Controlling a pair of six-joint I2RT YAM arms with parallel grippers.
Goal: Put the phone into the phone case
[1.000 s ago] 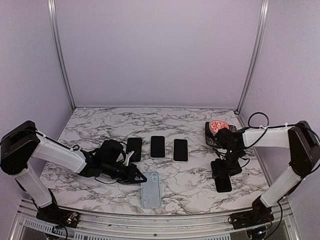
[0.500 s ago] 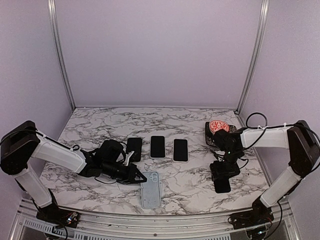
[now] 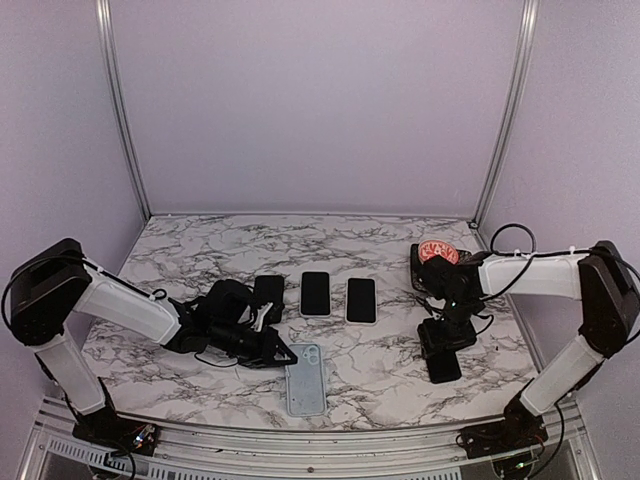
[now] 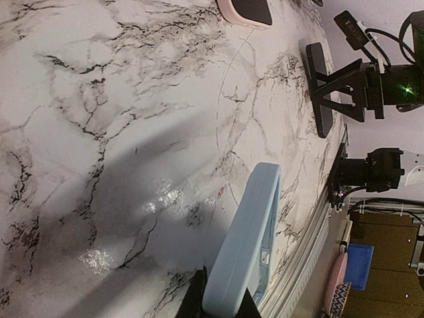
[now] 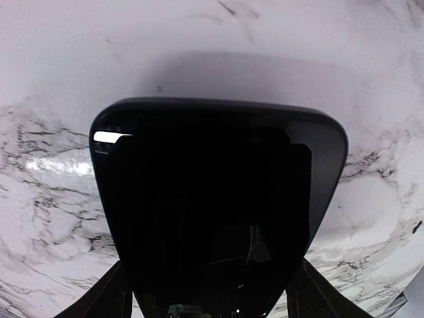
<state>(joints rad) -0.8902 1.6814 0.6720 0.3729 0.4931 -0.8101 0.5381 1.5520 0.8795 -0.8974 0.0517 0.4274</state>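
Note:
A light blue phone case (image 3: 306, 378) lies near the front edge of the marble table (image 3: 200, 250). My left gripper (image 3: 284, 354) is shut on its far left corner. In the left wrist view the case (image 4: 246, 238) looks tilted, and the left gripper (image 4: 222, 303) pinches its rim. My right gripper (image 3: 441, 340) is shut on the far end of a black phone (image 3: 446, 367) at the right. In the right wrist view the phone (image 5: 218, 192) fills the frame between dark fingers (image 5: 109, 295). It casts a shadow on the table.
Three phones lie in a row mid-table: one (image 3: 267, 297) at the left, one (image 3: 315, 293) in the middle, and a pink-cased one (image 3: 361, 299) at the right. A black basket (image 3: 418, 268) holding a red-and-white item (image 3: 437, 253) stands behind the right gripper. The table's metal front rail (image 3: 300, 440) runs close by the case.
My left gripper has pulled the blue case slightly to the right and tipped one edge up. My right gripper has shifted a little left with the black phone.

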